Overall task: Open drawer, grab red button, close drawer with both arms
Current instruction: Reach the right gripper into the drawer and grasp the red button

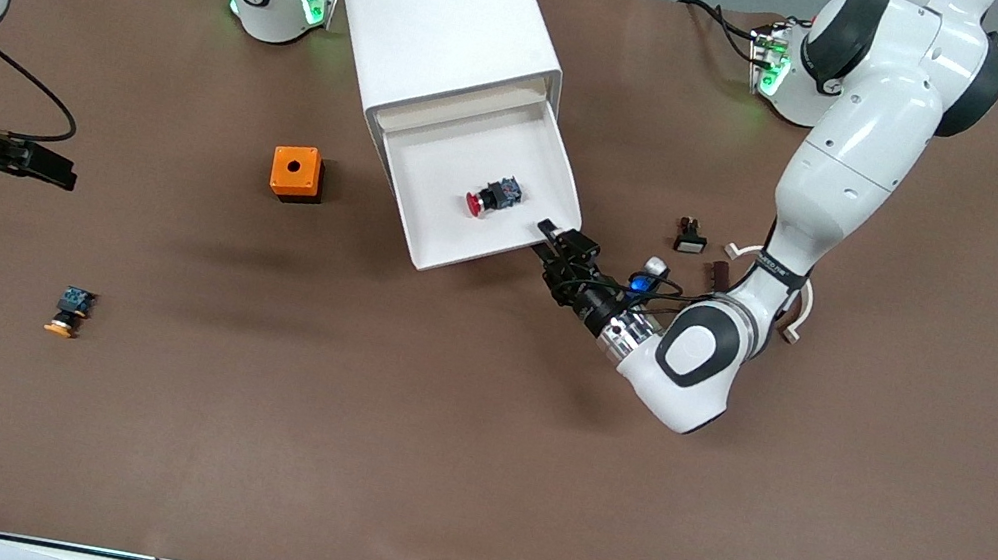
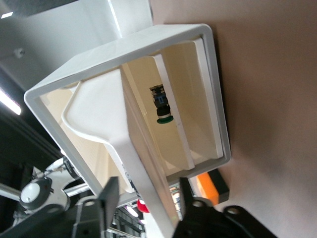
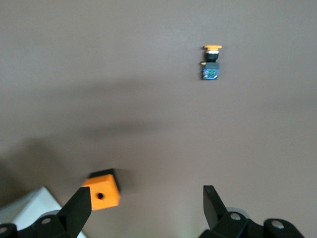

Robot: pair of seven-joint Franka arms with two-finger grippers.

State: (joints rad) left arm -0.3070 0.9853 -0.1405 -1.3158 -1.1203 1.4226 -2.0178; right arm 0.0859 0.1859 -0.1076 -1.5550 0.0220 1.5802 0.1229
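Note:
The drawer (image 1: 436,170) is pulled out of the white cabinet (image 1: 442,17). The button (image 1: 493,195) with the red cap lies on its side in the drawer tray. My left gripper (image 1: 550,231) is at the drawer's front corner, toward the left arm's end. In the left wrist view it (image 2: 148,198) is open, its fingers on either side of the cream front strip (image 2: 136,163), and the red cap (image 2: 142,206) peeks past the strip. My right gripper (image 1: 61,171) is open and empty over the table at the right arm's end, and it is moving; it also shows in the right wrist view (image 3: 146,208).
An orange cube (image 1: 295,172) with a round hole stands beside the cabinet, also in the right wrist view (image 3: 101,195). An orange-capped button (image 1: 69,312) (image 3: 211,62) lies nearer the front camera. Small parts (image 1: 691,236) lie by the left arm. A green-capped button (image 2: 162,105) sits inside the cabinet.

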